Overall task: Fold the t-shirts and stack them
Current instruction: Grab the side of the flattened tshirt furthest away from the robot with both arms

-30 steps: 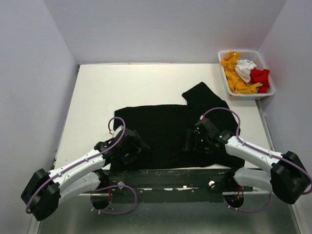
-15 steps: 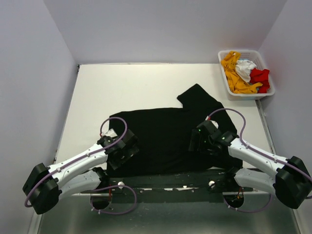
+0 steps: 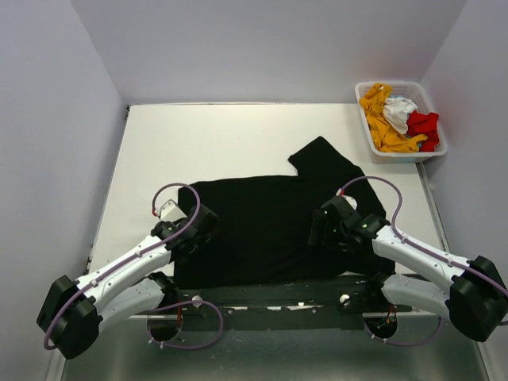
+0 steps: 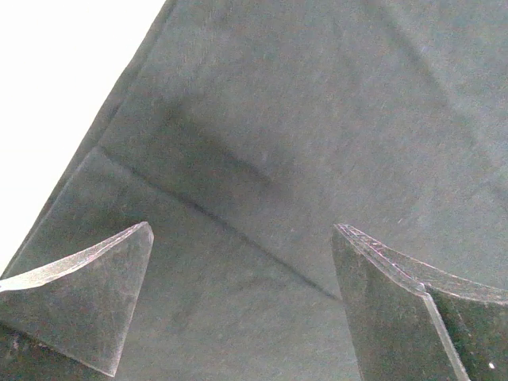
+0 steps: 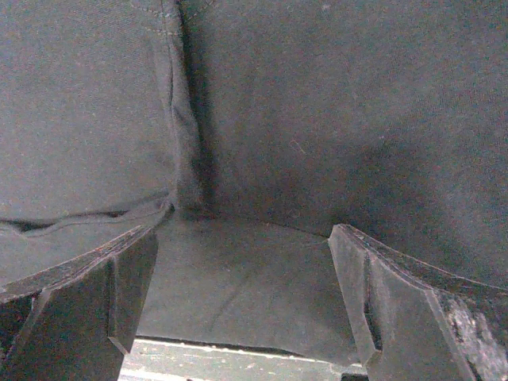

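Black t-shirt (image 3: 262,218) spread flat over the near half of the white bench (image 3: 206,143), one sleeve jutting toward the far right.

Left end effector (image 3: 193,232) at the shirt's left edge, fingers (image 4: 87,302) set wide apart, gripping nothing. In its wrist view: dark cloth filling the gap, a diagonal fold line running between the fingers, bare bench just past the shirt's edge at upper left.

Right end effector (image 3: 319,228) low over the shirt's right part, near side of the sleeve, likewise spread wide and empty. In its wrist view: a seam and a rumpled ridge of cloth ahead, the near hem just beneath the fingertips. Contact with the cloth not discernible for either.

In the far right corner, white slatted basket (image 3: 399,155) holding an orange-yellow t-shirt (image 3: 381,123), a white t-shirt (image 3: 399,107) and a red t-shirt (image 3: 423,125), heaped together, well apart from both arms.
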